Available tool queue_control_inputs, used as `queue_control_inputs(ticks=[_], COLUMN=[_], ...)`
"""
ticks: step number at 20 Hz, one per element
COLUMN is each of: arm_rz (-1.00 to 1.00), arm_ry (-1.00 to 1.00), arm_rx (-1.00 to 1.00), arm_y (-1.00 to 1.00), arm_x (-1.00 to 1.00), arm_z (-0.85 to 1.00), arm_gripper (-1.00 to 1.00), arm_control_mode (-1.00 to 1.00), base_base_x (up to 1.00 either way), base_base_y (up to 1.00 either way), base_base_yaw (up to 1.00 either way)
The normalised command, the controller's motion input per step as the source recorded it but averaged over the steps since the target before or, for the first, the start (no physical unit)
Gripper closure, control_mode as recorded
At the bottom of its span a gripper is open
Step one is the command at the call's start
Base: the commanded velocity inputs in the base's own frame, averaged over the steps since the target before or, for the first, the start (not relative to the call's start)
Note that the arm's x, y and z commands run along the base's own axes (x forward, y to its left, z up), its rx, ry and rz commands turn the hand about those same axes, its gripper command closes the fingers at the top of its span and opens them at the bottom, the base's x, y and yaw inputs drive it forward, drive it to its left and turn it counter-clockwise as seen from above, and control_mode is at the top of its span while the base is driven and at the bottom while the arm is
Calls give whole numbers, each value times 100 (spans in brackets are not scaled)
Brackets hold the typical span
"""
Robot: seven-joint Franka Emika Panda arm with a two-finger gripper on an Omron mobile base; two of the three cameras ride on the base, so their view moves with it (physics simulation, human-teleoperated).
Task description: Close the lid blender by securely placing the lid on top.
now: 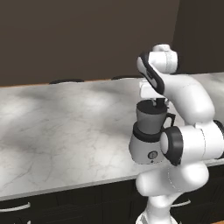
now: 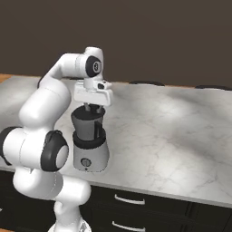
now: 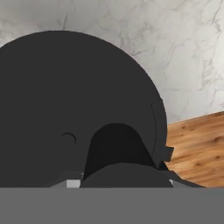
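The blender (image 1: 148, 133) stands near the counter's front edge, with a silver-white base, a round front dial and a grey jar with a dark side handle (image 1: 168, 120). It also shows behind my arm as the blender (image 2: 89, 145). My gripper (image 1: 159, 104) points straight down onto the jar's mouth and is shut on the lid (image 3: 65, 109), a dark round cap. The lid (image 2: 89, 116) lies level at the jar's rim. The gripper (image 2: 93, 108) hides the lid's knob, and whether the lid is pressed fully home cannot be made out.
The marble counter (image 1: 61, 127) stretches wide to the left of the blender and also as the counter (image 2: 172, 136) to its right. Dark drawers with pale handles (image 2: 129, 199) run below the front edge. A wooden floor (image 3: 197, 144) lies beyond that edge.
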Motion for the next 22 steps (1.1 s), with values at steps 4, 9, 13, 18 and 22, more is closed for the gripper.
queue_control_inputs(ticks=[4,9,13,18,22], arm_rz=[0,0,0,0,1], arm_ry=[13,10,0,-9,-33], arm_rx=[0,0,0,3,6], arm_y=[4,9,3,1,0], arm_x=[-48,-13,-4,5,0], arm_z=[0,2,0,0,0], arm_gripper=[100,100,100,100,100], arm_control_mode=[-100,-100,-100,-100,-100], base_base_x=[0,0,0,0,0], base_base_y=[0,0,0,0,0], base_base_yaw=[0,0,0,0,0])
